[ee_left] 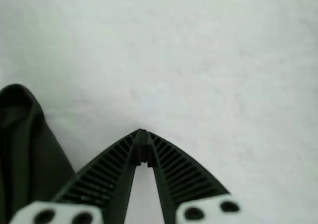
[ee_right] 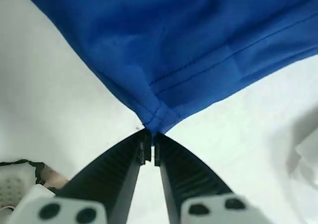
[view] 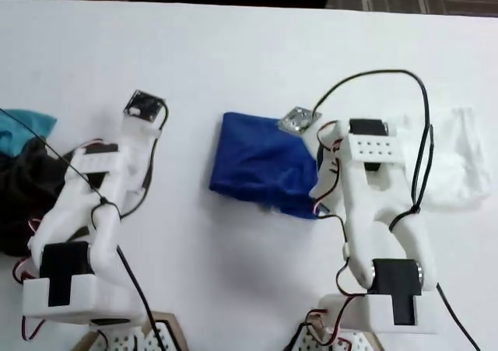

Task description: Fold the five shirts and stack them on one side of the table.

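**Right hand pinches the blue shirt's corner, left hand idle**

The blue shirt [view: 261,164] lies in the middle of the counter [view: 233,47], bunched into a rough block and not yet a flat, neat fold. The right hand [ee_right: 149,137] has its jaws pressed together at the shirt's hemmed corner. The cloth draws to a point right at the tips, which suggests the corner is pinched, probably to drag or lift that edge over for the next fold. Taking a corner rather than the middle makes sense, because the hem gives a firm double layer to grip and steers the whole edge.

The left hand [ee_left: 142,137] is also closed, but on nothing. It hovers over bare counter just beside the dark shirt [ee_left: 22,149]. That shirt sits heaped at the left edge with a teal garment [view: 23,125], most likely waiting to be folded.

On the far side of the right arm a white shirt [view: 459,160] lies flat near the counter's right edge. It is well apart from the heap, so it may be the start of the stack.

Judging by this, the task is at an early stage.
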Tool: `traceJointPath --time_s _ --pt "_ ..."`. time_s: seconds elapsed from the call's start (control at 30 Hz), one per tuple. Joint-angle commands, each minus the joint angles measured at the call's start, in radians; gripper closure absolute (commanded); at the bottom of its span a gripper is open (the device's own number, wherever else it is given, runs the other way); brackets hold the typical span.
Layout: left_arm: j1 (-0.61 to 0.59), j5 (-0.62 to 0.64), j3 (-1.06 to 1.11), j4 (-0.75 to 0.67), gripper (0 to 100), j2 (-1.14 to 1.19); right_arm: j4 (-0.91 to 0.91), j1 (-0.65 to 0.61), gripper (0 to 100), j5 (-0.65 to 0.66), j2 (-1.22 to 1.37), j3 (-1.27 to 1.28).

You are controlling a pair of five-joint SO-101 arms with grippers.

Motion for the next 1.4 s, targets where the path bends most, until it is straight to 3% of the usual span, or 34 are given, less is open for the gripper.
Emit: traceJointPath --time_s 0.0,0.13,0.2,0.3,0.47,0.63,0.83,1.07,1.23,1.37 --pt "0.009 0.008 -0.007 -0.018 97 -0.006 -0.008 0.012 93.6 0.005 -0.065 0.000" --pt "0.009 0.008 -0.007 -0.018 97 -0.006 0.031 0.021 78.7 -0.003 -0.119 -0.031" --pt "0.009 0.008 -0.007 -0.018 97 -0.006 0.048 0.028 76.5 -0.003 -0.191 -0.060" --pt "0.009 0.008 -0.007 -0.018 97 -0.006 0.010 0.039 80.0 -0.048 -0.303 -0.084" --pt "0.009 0.008 -0.007 -0.018 97 -0.006 -0.166 -0.036 87.2 -0.279 -0.302 0.011" --pt "0.009 0.008 -0.007 -0.018 97 -0.006 -0.280 -0.180 92.3 -0.285 -0.151 0.141" --pt "0.009 0.008 -0.007 -0.018 97 -0.006 -0.226 -0.208 92.4 -0.287 -0.058 0.155" --pt "0.014 0.008 -0.007 -0.018 97 -0.006 -0.139 -0.133 92.5 -0.236 -0.073 0.123" --pt "0.025 0.008 -0.007 -0.018 97 -0.006 -0.142 -0.039 92.3 -0.196 -0.148 -0.040" --pt "0.025 0.008 -0.007 -0.018 97 -0.006 -0.225 0.038 90.2 -0.407 -0.142 -0.118"
